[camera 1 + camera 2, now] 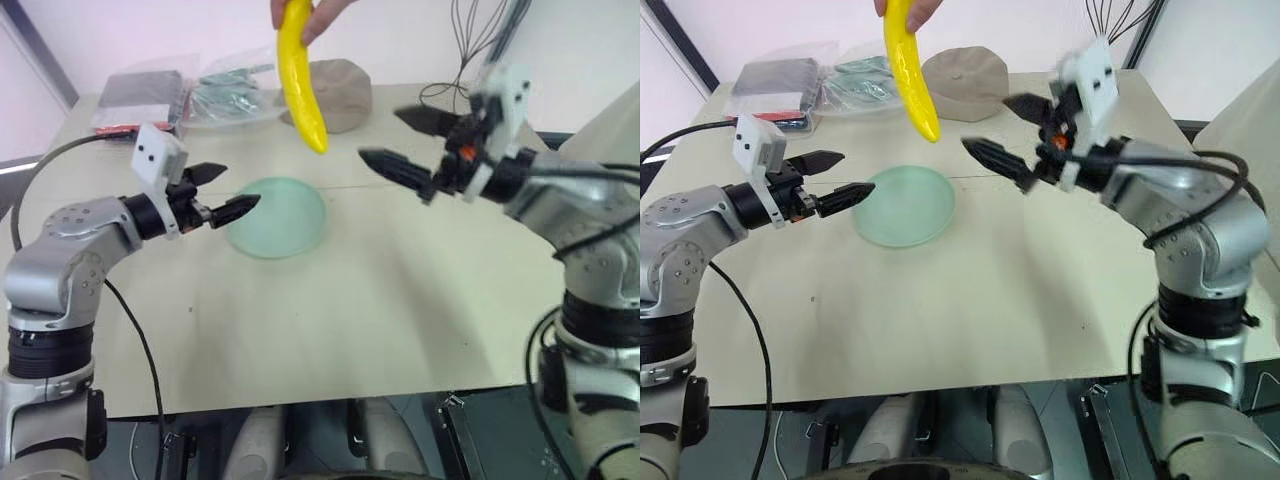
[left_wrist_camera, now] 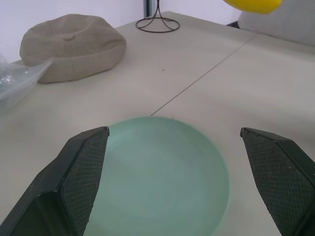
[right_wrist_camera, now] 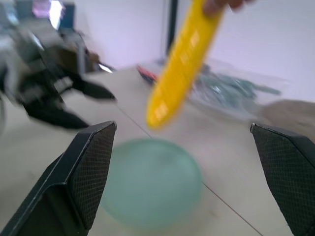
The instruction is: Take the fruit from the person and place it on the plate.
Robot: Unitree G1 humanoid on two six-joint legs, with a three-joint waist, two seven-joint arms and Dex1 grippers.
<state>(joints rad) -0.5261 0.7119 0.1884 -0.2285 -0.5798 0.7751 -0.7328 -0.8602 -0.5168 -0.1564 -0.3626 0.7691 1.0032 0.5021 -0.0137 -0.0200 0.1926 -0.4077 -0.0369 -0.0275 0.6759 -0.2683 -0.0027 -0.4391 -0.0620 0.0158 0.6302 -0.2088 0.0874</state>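
The left gripper (image 1: 222,192) hung over the left part of the table (image 1: 380,300), its two black fingers spread wide with nothing between them. It pointed toward the right, and its fingertips sat just at the left rim of the plate (image 1: 277,216). Through the left wrist camera I saw the pale green plate (image 2: 162,177) lying flat and bare between the two fingers (image 2: 81,172), with a tan cap (image 2: 74,46) beyond it on the far side of the table.

On the right, I had the right gripper (image 1: 400,140) raised above the table, fingers opened wide and empty, pointing left toward the banana (image 1: 299,82). It stood near the fruit but apart from it. Its wrist camera showed the banana (image 3: 184,61) hanging between the spread fingers (image 3: 91,169), above the far rim of the plate (image 3: 150,184).

The person's hand (image 1: 315,15) held the banana by its upper end at the far edge of the scene. The yellow fruit hung nearly upright, lower tip down, over the table just beyond the plate and in front of the cap (image 1: 335,92).

Farther left at the back of the table lay clear plastic bags (image 1: 225,95) and a dark flat packet (image 1: 140,98). Black cables (image 1: 460,60) trailed at the far right.
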